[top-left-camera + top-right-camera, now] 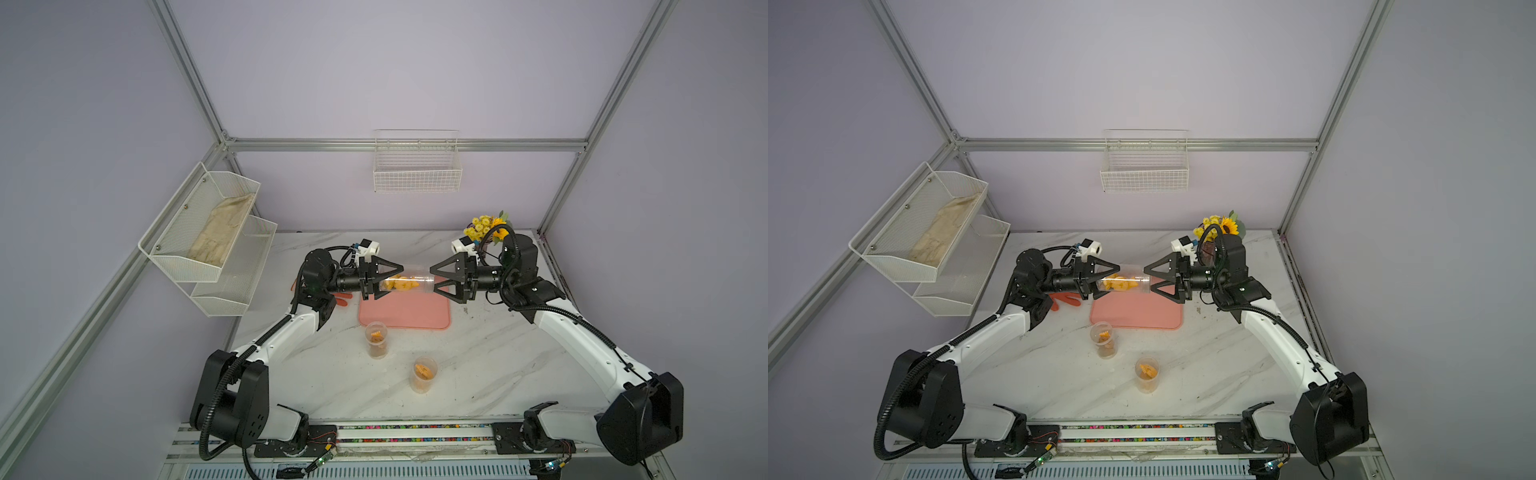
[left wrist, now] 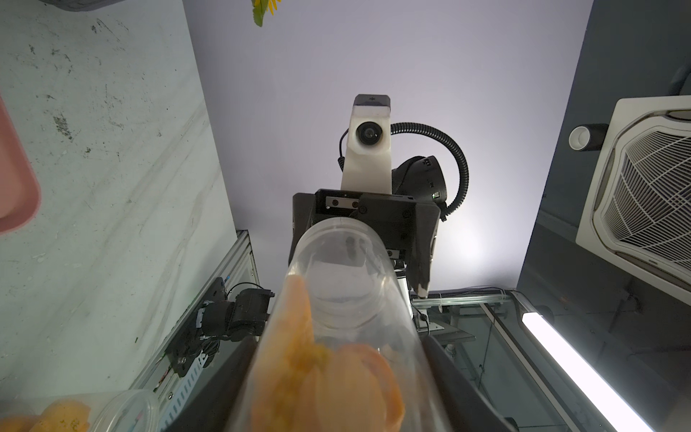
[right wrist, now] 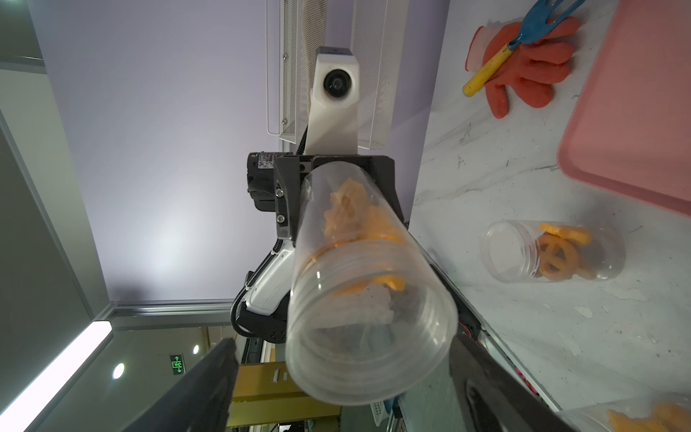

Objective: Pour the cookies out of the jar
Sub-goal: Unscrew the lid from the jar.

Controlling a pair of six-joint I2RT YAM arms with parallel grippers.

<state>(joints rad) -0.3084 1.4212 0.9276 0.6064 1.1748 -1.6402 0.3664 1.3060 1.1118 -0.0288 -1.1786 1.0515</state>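
A clear plastic jar (image 1: 415, 282) (image 1: 1136, 284) lies level in the air over the pink tray (image 1: 405, 318). Orange-yellow cookies (image 1: 400, 285) (image 1: 1118, 284) are piled in the end nearest my left gripper. My left gripper (image 1: 395, 281) (image 1: 1113, 279) is shut on that end; in the left wrist view the jar (image 2: 347, 269) and cookies (image 2: 329, 385) fill the space between its fingers. My right gripper (image 1: 434, 281) (image 1: 1148, 280) faces it, open, with its fingers either side of the jar's threaded end (image 3: 370, 321). One finger (image 3: 209, 377) stands clearly apart from it.
Two more clear jars with cookies (image 1: 377, 338) (image 1: 424, 374) stand upright on the marble table in front of the tray. An orange glove (image 3: 523, 71) with a blue-and-yellow fork (image 3: 493, 63) lies left of the tray. Yellow flowers (image 1: 484, 226) stand at the back right.
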